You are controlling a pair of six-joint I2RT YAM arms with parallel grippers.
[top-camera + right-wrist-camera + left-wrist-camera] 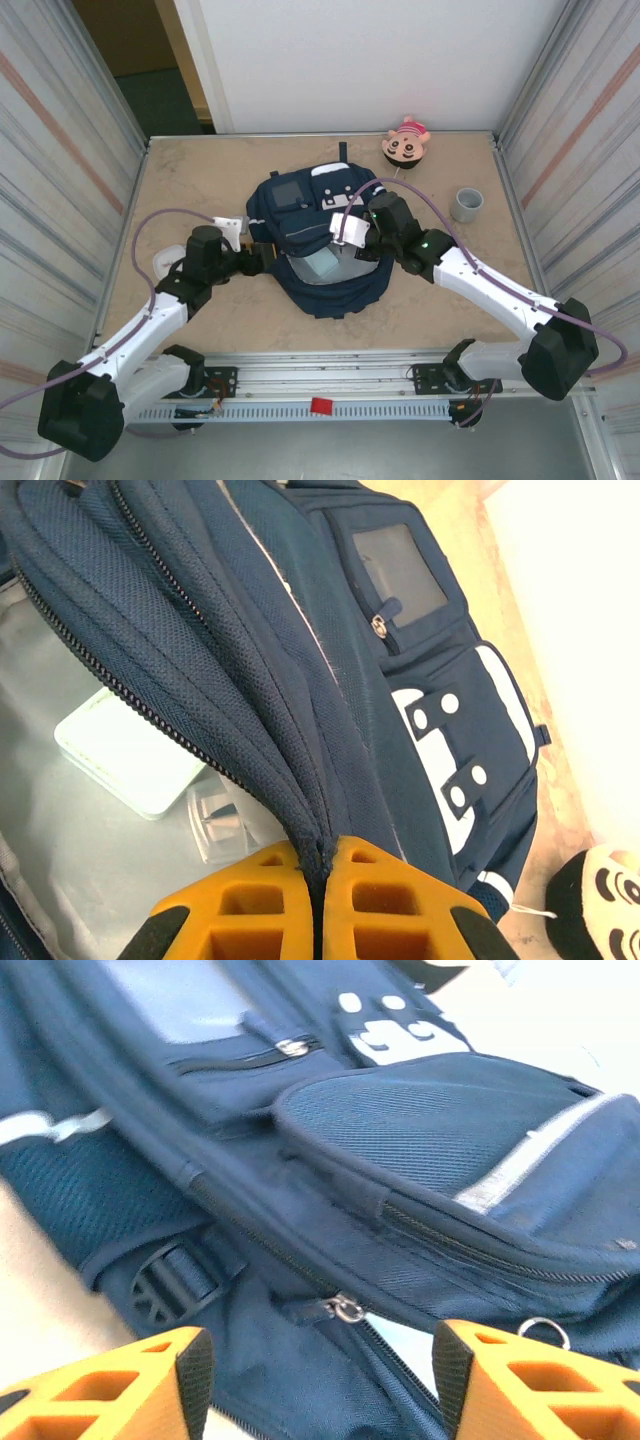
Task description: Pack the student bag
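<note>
The student bag (pixel 295 215), a large navy-blue fabric backpack with white patches (pixel 450 750), lay flat in the middle of the beige counter (pixel 190 170) with its main compartment unzipped. We judged the packing to be under way: a pale green flat box (pixel 125 755) and a small clear plastic case (pixel 215 820) lay inside.

The orange-fingered right claw (pixel 325 865) was pinched tight on the fabric rim of the opening, apparently lifting the mouth. The left claw (pixel 320 1360) stood wide and held nothing, just beside the small metal zip pull (pixel 345 1308).

Next, we reckoned, the left claw had to close squarely on that pull while the right held the fabric taut. We could read no brand or lettering; the patches and the grey window pocket (pixel 400 565) looked blank.
</note>
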